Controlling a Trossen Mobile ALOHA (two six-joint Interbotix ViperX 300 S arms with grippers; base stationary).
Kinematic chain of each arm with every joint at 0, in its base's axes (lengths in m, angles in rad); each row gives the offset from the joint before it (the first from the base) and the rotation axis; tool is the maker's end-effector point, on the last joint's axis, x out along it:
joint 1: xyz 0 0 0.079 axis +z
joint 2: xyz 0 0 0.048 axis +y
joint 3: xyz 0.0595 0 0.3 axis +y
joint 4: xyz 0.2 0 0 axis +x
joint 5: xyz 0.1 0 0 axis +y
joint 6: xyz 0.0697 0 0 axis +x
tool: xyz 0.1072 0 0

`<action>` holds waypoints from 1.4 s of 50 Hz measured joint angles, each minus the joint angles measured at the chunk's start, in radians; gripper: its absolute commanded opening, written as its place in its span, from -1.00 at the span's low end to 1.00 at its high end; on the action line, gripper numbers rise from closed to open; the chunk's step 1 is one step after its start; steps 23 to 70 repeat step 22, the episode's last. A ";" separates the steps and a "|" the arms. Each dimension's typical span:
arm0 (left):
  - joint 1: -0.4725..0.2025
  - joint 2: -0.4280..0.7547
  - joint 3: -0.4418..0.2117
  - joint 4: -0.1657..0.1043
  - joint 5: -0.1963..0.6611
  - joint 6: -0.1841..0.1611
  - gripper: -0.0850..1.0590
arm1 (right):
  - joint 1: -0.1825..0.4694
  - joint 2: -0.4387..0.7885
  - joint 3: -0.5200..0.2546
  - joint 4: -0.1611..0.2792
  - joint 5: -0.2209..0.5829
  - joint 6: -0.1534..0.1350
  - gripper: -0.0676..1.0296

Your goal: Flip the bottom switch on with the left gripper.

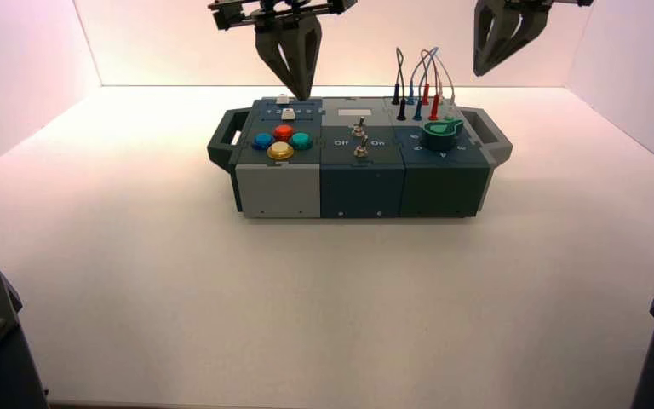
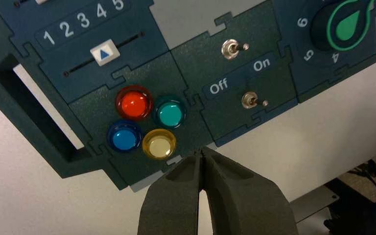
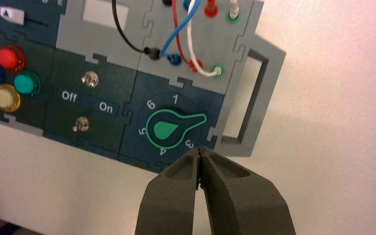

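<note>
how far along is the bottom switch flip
The bottom switch already looks flipped: its lever leans toward the On side in the left wrist view, like the twin toggle. The left gripper hangs shut above the box's front edge, touching nothing. The right gripper is parked high, also shut. Nothing appears left.

We see a plain white surface (image 1: 179, 281) with pale walls around it. Only the box (image 1: 358, 183) rests directly on it, set toward the back, its front face toward us and a handle at each end.
</note>
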 measured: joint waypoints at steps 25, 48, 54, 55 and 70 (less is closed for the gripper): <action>0.000 -0.021 0.008 -0.005 -0.028 -0.002 -0.91 | 0.074 -0.031 0.014 0.012 0.000 0.002 -0.92; 0.000 -0.021 0.008 -0.005 -0.028 -0.002 -0.91 | 0.074 -0.031 0.014 0.012 0.000 0.002 -0.92; 0.000 -0.021 0.008 -0.005 -0.028 -0.002 -0.91 | 0.074 -0.031 0.014 0.012 0.000 0.002 -0.92; 0.000 -0.021 0.008 -0.005 -0.028 -0.002 -0.91 | 0.074 -0.031 0.014 0.012 0.000 0.002 -0.92; 0.000 -0.021 0.008 -0.005 -0.028 -0.002 -0.91 | 0.074 -0.031 0.014 0.012 0.000 0.002 -0.92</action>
